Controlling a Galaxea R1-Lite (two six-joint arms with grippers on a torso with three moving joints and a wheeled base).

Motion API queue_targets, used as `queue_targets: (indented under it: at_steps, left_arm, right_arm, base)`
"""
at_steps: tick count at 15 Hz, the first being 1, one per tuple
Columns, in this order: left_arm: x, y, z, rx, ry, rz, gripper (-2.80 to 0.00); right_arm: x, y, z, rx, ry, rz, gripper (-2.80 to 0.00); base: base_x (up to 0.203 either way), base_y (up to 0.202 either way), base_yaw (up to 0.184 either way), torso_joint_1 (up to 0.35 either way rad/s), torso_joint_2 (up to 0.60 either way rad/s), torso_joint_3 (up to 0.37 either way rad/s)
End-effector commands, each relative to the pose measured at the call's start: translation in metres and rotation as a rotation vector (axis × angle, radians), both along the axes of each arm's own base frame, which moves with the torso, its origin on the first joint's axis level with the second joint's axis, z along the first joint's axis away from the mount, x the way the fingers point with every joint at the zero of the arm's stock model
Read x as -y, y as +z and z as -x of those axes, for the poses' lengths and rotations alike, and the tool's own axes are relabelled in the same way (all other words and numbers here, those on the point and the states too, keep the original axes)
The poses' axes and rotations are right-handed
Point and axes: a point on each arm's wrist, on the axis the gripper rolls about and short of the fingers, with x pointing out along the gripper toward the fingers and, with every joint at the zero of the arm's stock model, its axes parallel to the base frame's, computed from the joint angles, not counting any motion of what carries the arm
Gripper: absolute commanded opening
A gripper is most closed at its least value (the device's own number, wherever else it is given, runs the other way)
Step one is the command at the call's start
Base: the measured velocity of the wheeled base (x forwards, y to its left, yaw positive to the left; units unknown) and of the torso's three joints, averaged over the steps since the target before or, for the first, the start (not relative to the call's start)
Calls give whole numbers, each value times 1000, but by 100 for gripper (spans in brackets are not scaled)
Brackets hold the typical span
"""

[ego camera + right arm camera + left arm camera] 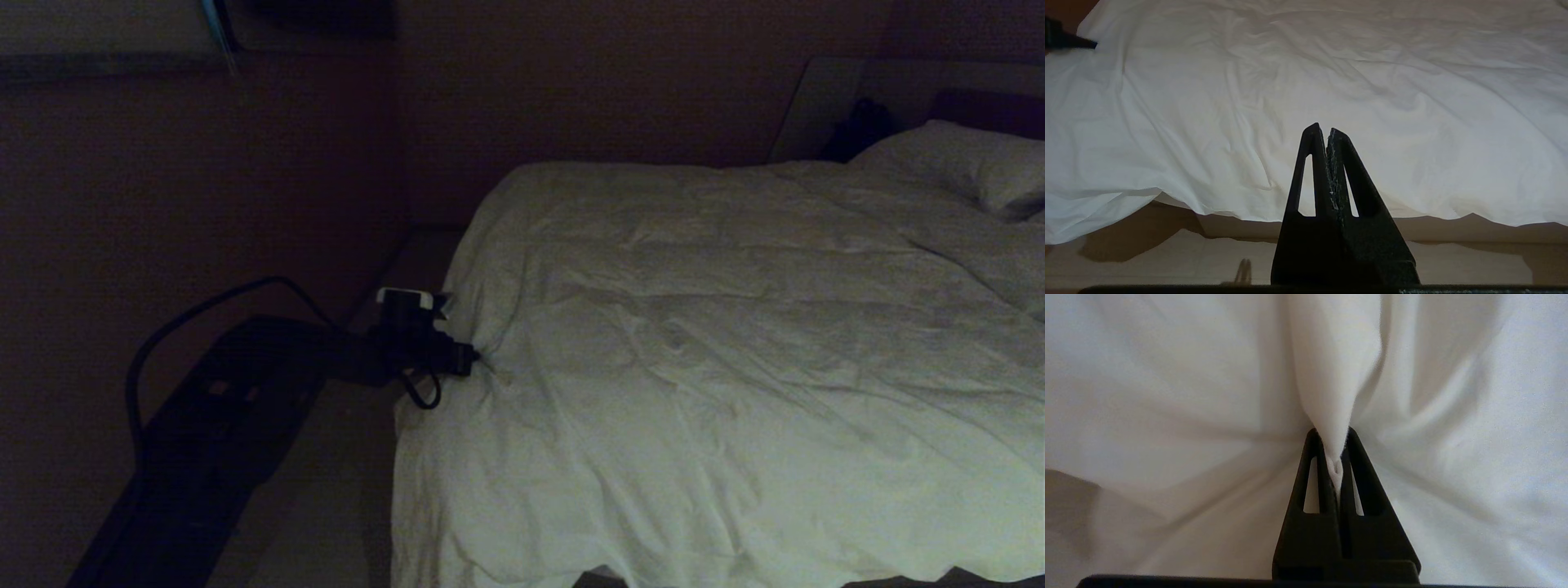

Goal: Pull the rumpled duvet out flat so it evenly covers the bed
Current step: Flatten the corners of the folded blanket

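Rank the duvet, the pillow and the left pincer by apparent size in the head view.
1. Duvet, by far the largest.
2. Pillow, partly cut off at the frame edge.
3. Left pincer, smallest, shut on the duvet's side edge.

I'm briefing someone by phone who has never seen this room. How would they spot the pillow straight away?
Start with the bed, which a large rumpled white duvet covers almost entirely. Follow the duvet to its far end, near the dark headboard. The pillow lies there: a small, plump white rectangle raised above the duvet's broad creased surface.
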Motion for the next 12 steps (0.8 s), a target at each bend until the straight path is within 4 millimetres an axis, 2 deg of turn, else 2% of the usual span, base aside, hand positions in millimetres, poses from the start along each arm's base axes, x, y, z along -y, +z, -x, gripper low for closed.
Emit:
queue_targets:
  at_steps: [1,5,7,9,12]
  left_arm:
    - [0,21,2,20,10,30,-280]
    - [-3,31,2,31,24,31,-280]
    - [-13,33,0,37,63,22,-280]
    - [-33,32,-4,31,126,4,-280]
    - [-50,28,-8,24,165,-7,-280]
  right_arm:
    - [0,0,0,-1,0,0,-280]
    - [0,0,0,-1,0,0,-280]
    - [0,0,0,-1,0,0,-280]
    - [0,0,0,-1,0,0,-280]
    - [0,0,0,-1,0,0,-280]
  base:
    - [0,0,0,0,0,0]
    - [0,0,0,0,0,0]
    - [0,0,0,0,0,0]
    - [0,0,0,0,0,0]
    - [0,0,0,0,0,0]
